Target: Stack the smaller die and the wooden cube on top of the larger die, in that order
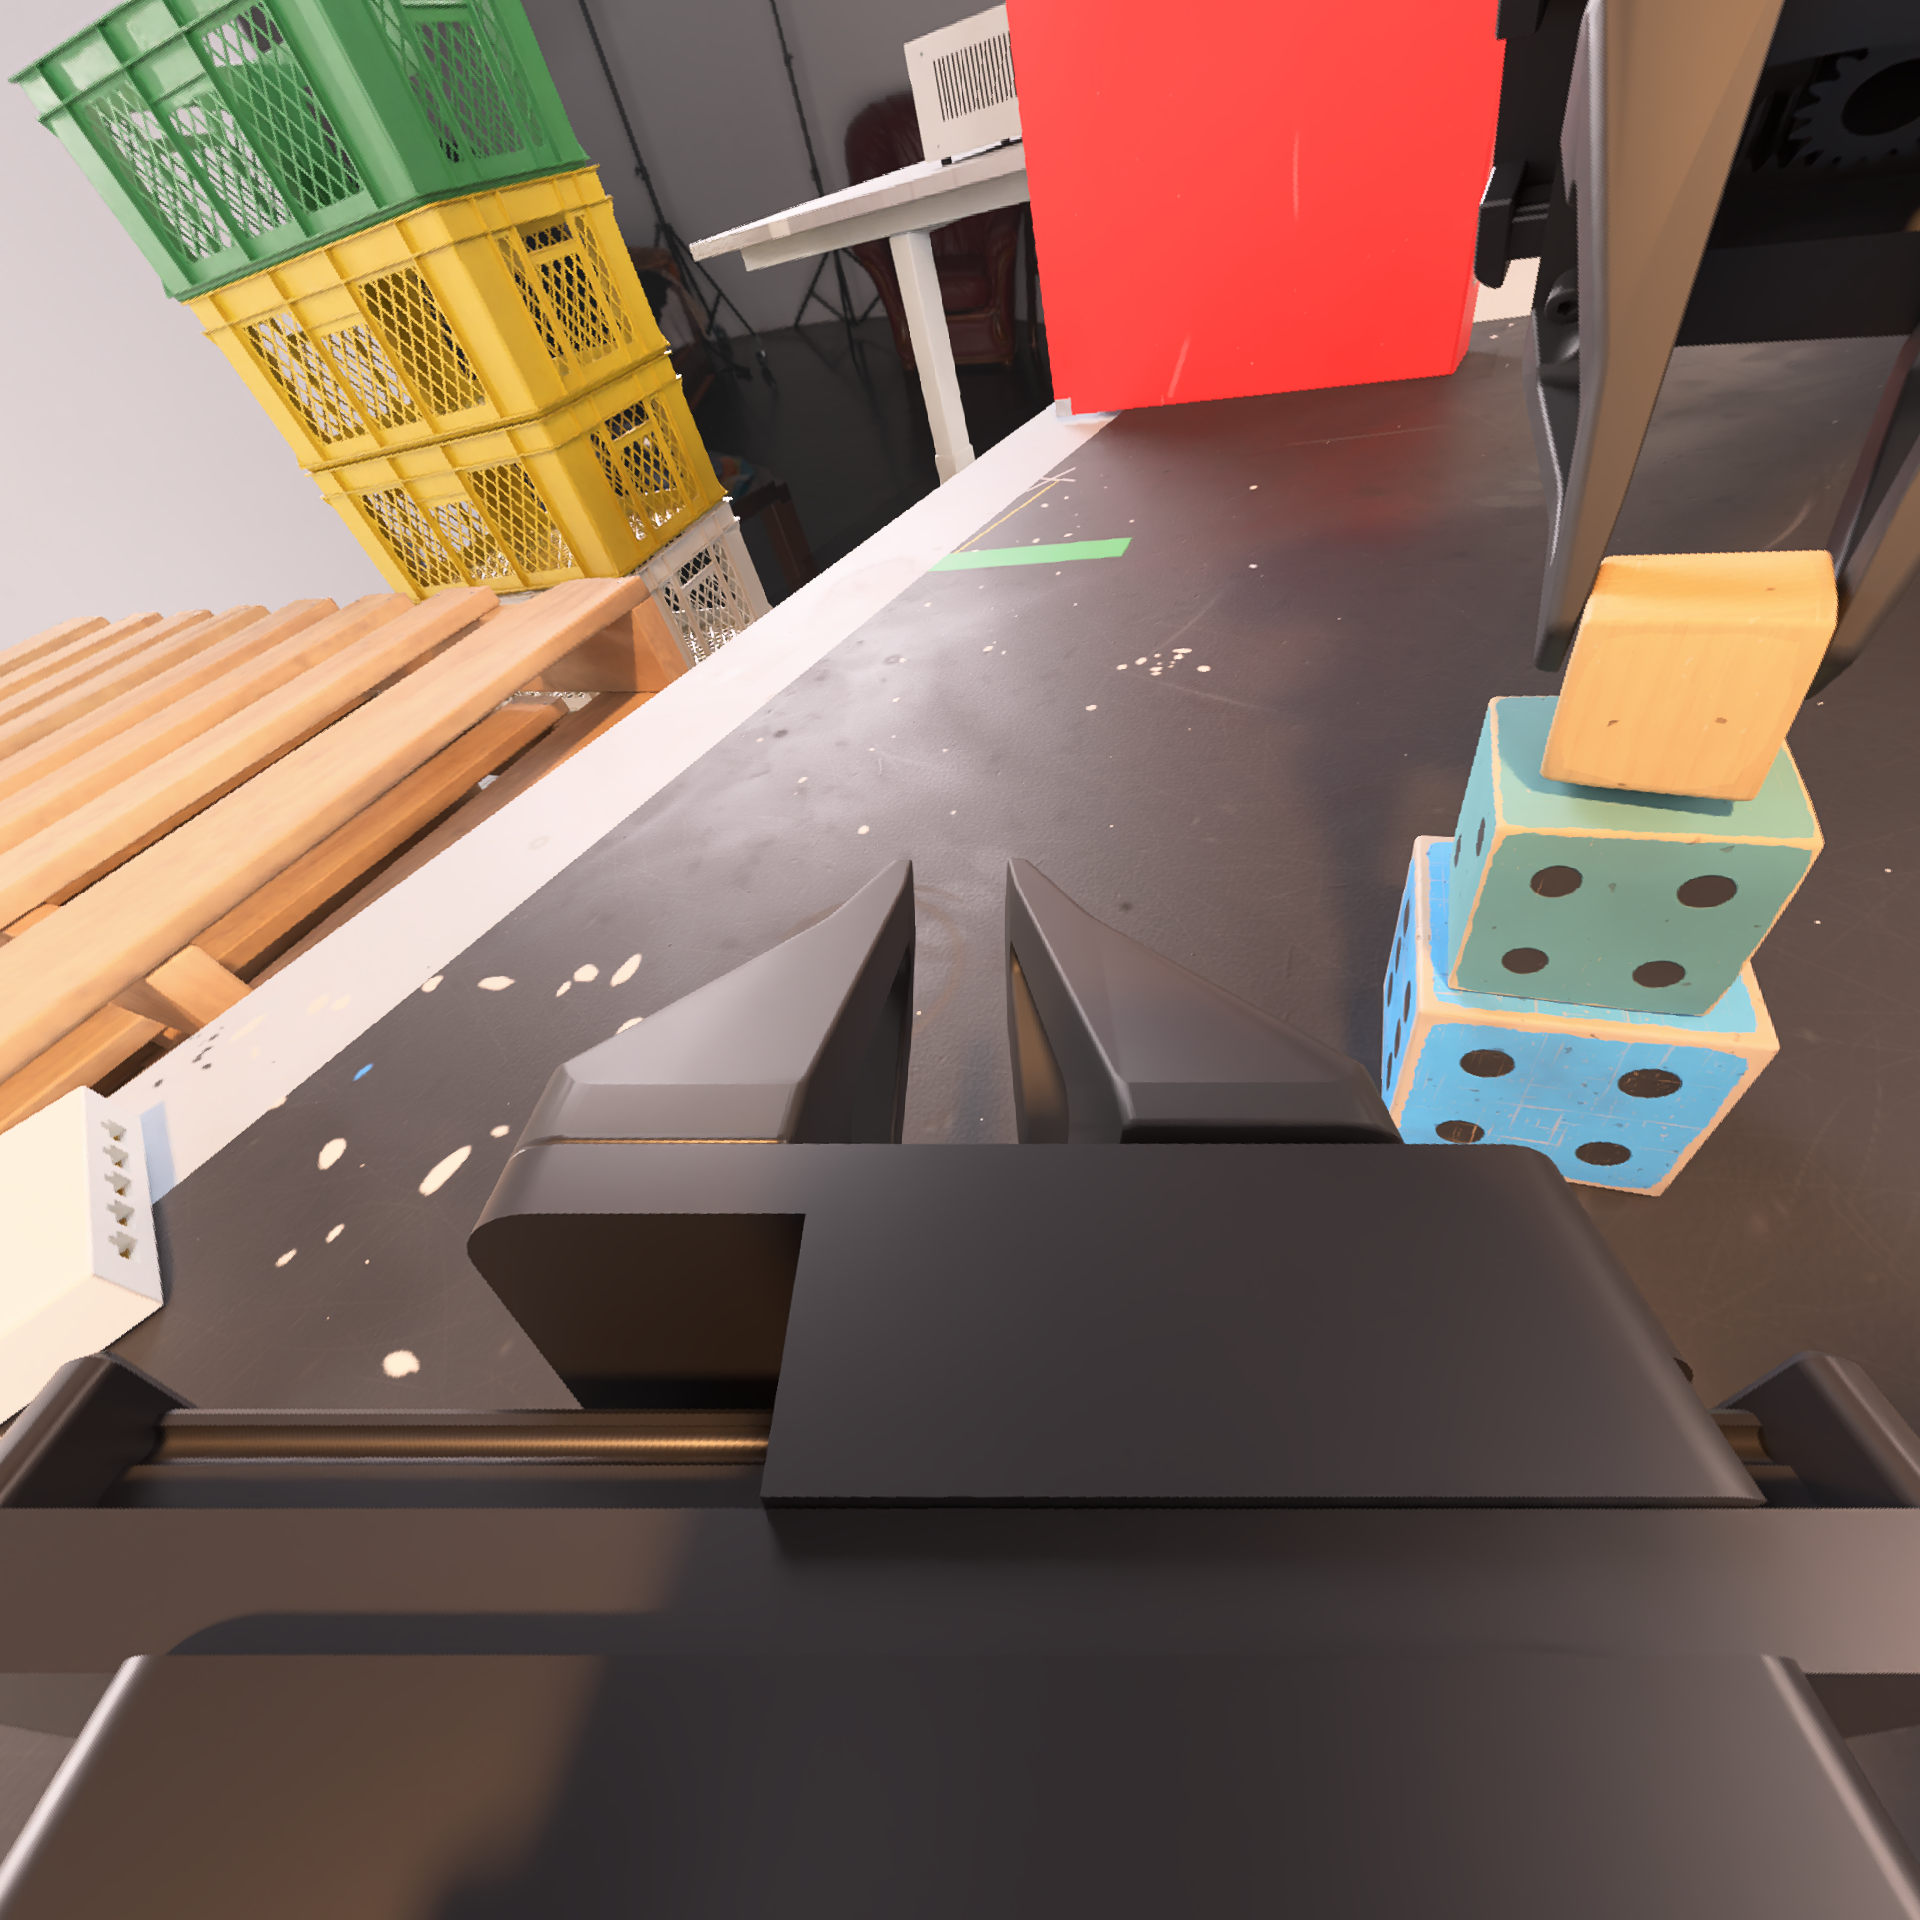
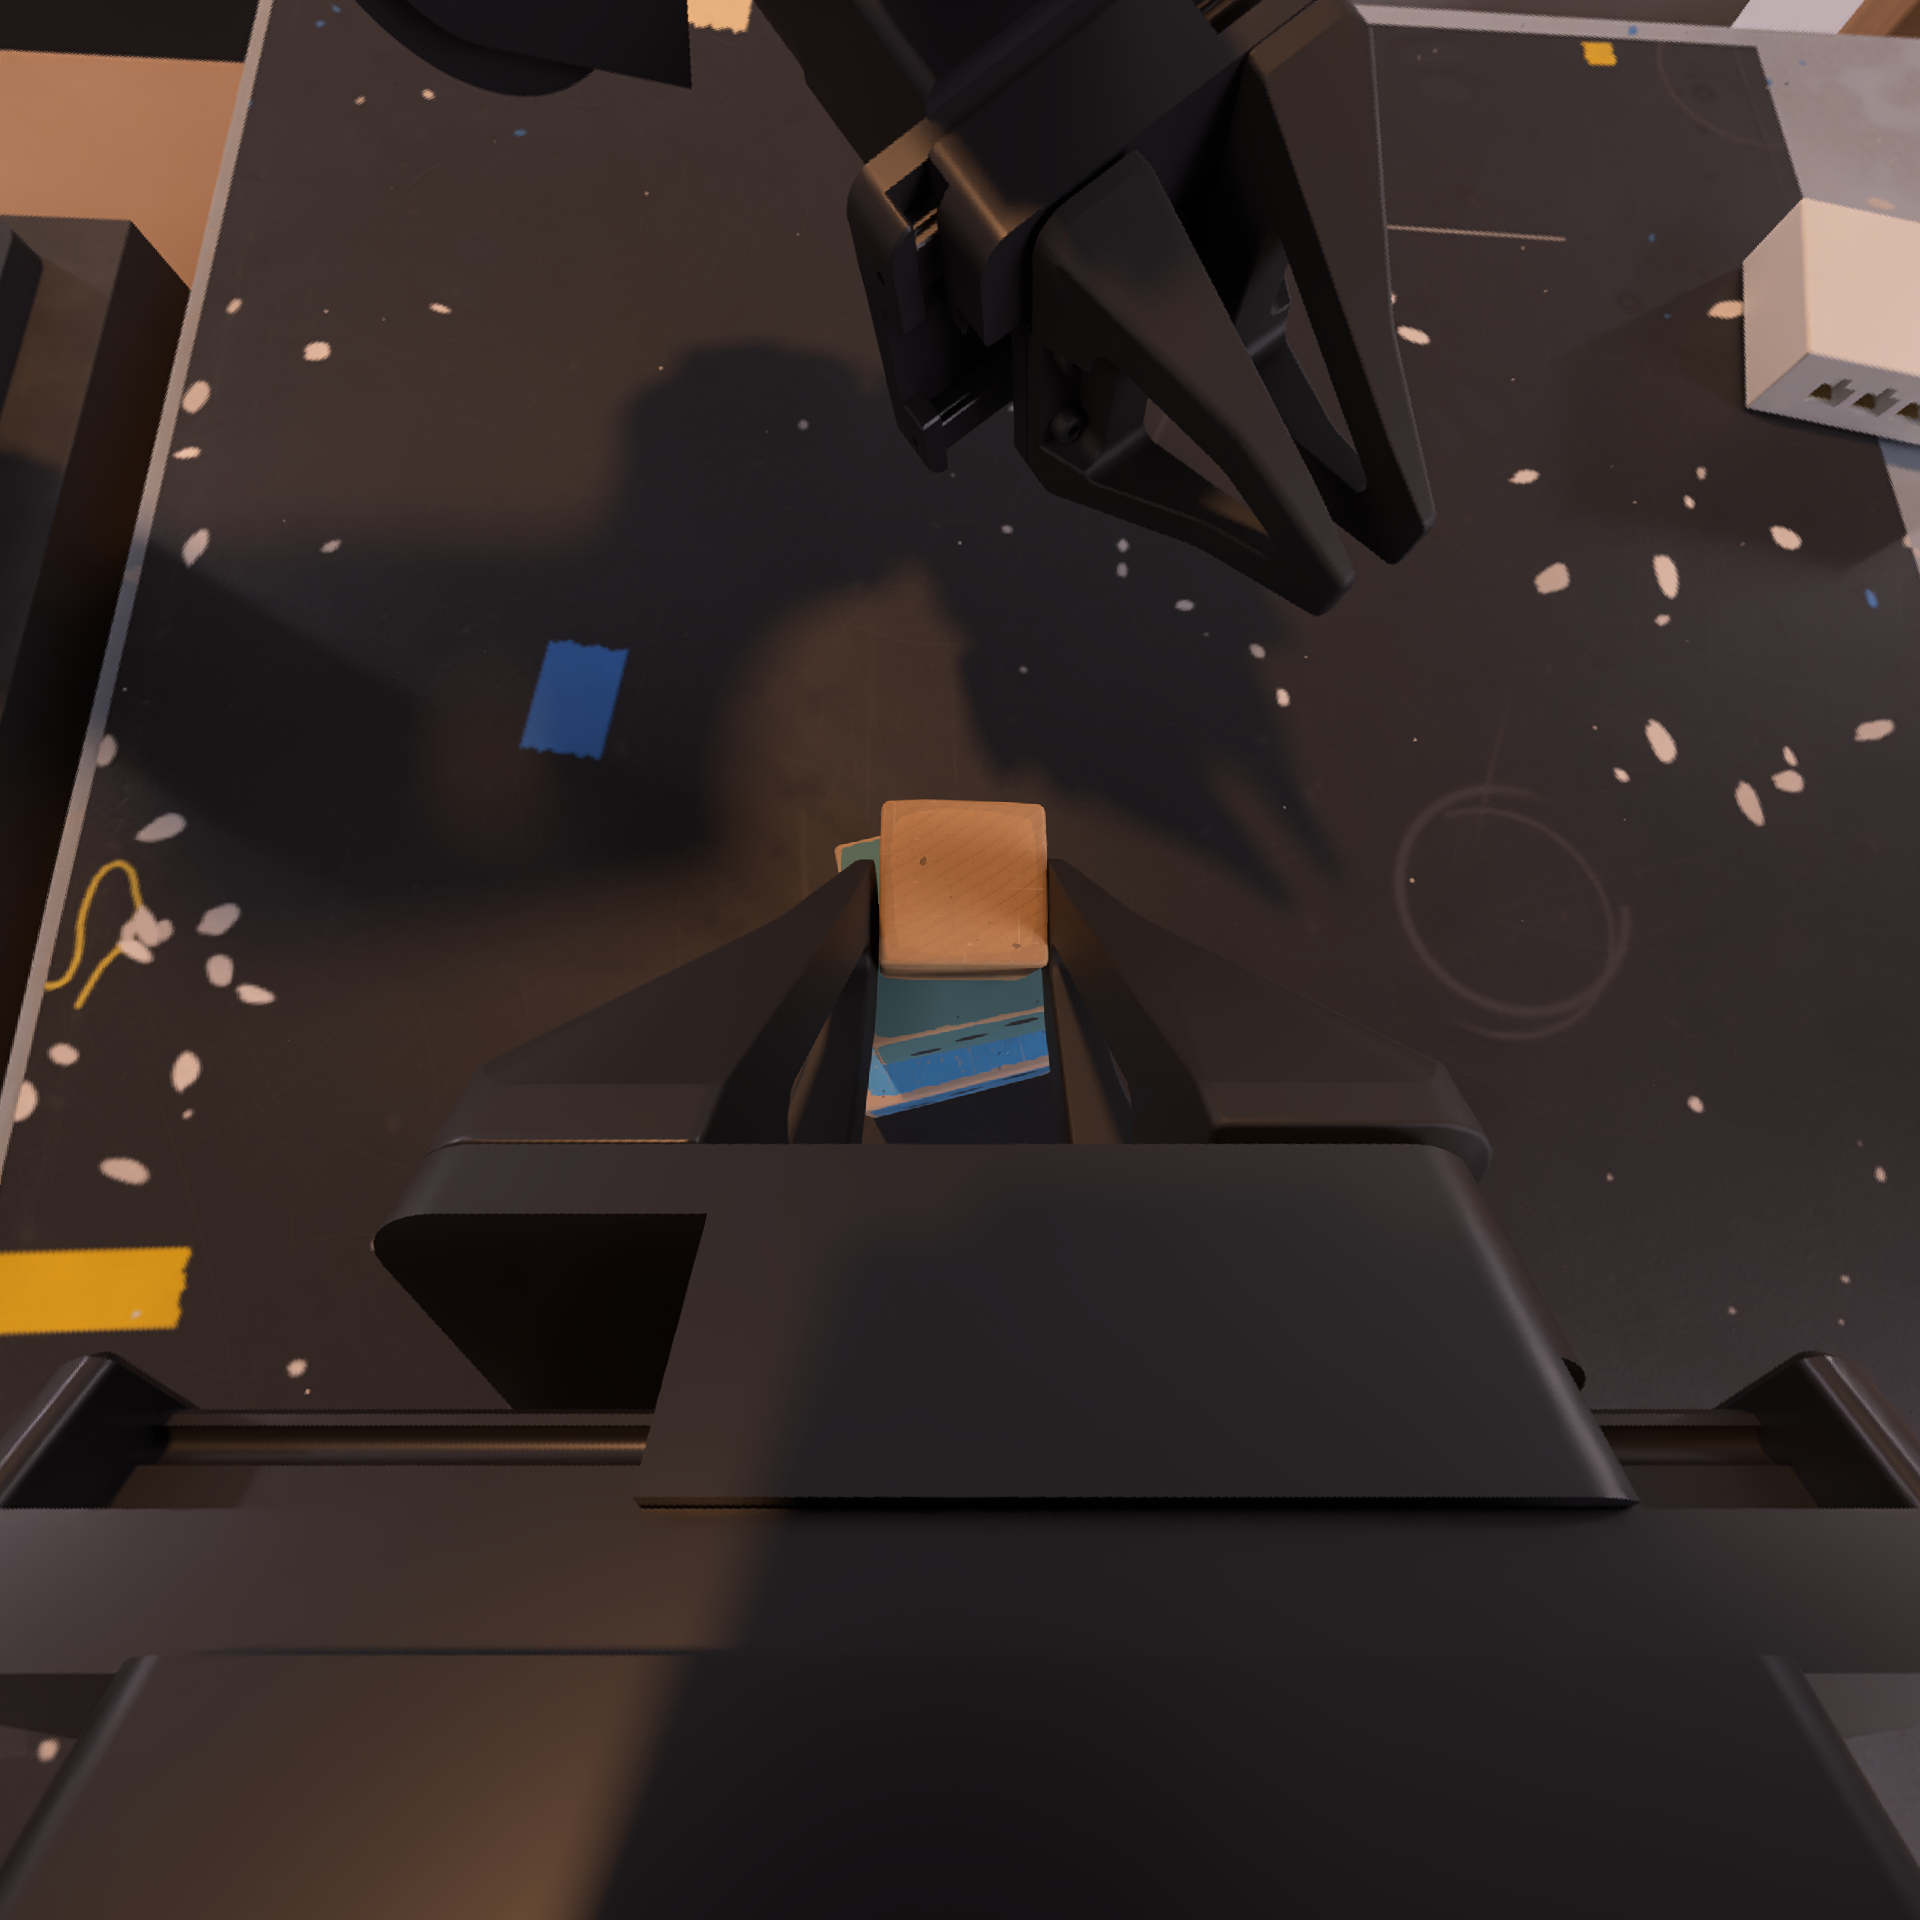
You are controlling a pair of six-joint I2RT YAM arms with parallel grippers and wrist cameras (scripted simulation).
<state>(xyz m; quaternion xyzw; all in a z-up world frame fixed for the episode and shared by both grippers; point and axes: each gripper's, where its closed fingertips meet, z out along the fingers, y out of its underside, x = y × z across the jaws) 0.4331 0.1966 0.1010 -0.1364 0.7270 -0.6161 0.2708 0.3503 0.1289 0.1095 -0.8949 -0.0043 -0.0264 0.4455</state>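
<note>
In the left wrist view a stack stands at the right on the dark table (image 1: 1195,727). The larger blue die (image 1: 1558,1091) is at the bottom, the smaller teal die (image 1: 1621,914) is on it, and the wooden cube (image 1: 1683,686) sits tilted on top. My right gripper (image 1: 1704,613) comes down from above and is shut on the wooden cube (image 2: 961,883). The teal die (image 2: 935,1003) and the blue die (image 2: 956,1075) show below the cube. My left gripper (image 1: 961,873) is empty, its jaws nearly together, left of the stack; it also shows in the right wrist view (image 2: 1351,571).
A red box (image 1: 1247,197) stands at the far table edge. Green and yellow crates (image 1: 416,291) and wooden slats (image 1: 260,748) lie beyond the left edge. A white socket box (image 1: 73,1226) (image 2: 1829,312) sits on the table. Tape marks are green (image 1: 1029,553), blue (image 2: 574,696) and yellow (image 2: 94,1288).
</note>
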